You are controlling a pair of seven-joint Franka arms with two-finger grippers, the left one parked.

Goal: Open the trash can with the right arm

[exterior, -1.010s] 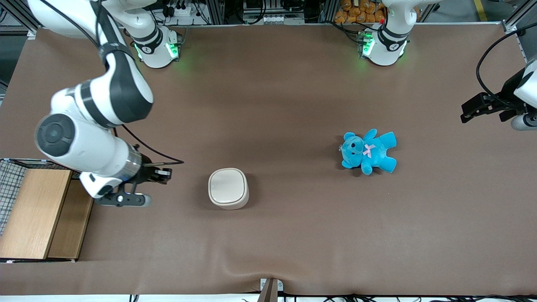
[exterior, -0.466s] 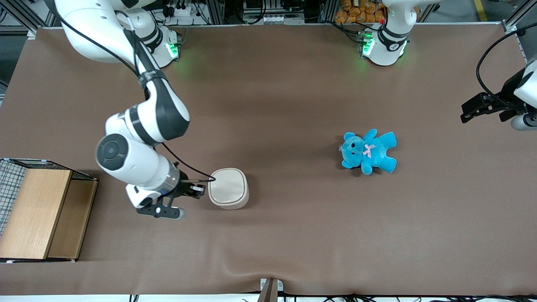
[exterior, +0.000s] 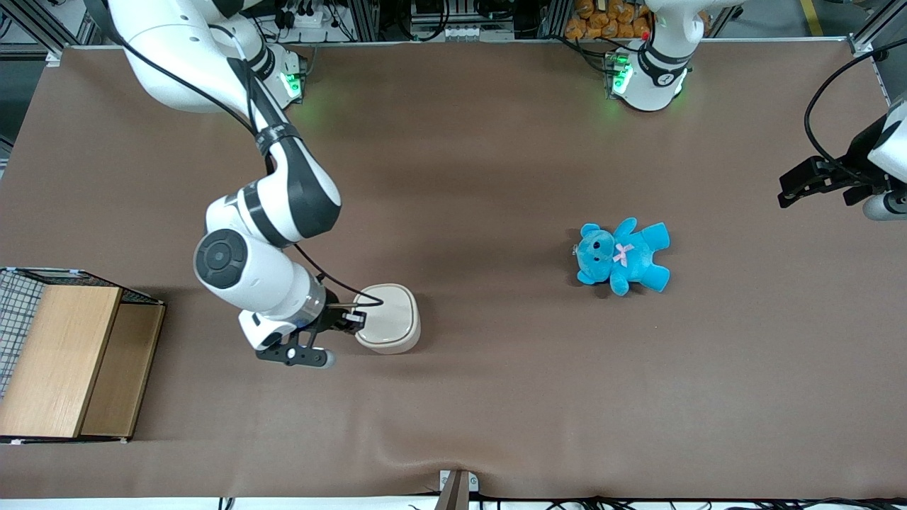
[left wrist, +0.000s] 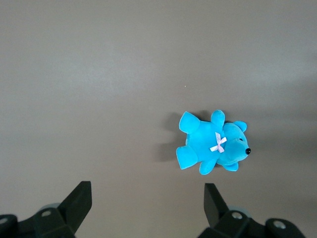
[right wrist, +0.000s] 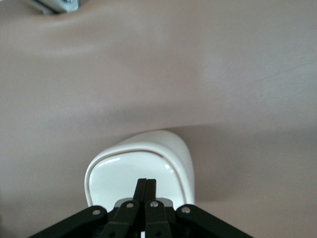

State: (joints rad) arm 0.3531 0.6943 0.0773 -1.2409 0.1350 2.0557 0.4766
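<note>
Looking down the right arm [exterior: 273,205], I see its gripper [right wrist: 146,191] over the bin's [exterior: 387,317] closed lid, fingers [right wrist: 141,189] pressed together, at the edge toward the wooden box [exterior: 60,358]. From the bin, a teddy [exterior: 622,256] lies well off toward the parked arm, on the worktop [exterior: 496,397].

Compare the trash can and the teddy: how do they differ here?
The trash can is cream-white, smooth and rounded-square, standing upright with its lid down; the teddy is bright blue plush, lying flat with limbs spread. The right arm's hand, fingers shut, is at the trash can's lid edge; nothing is near the teddy, which lies toward the parked arm's end. Both rest on the brown table and look similar in size.
</note>
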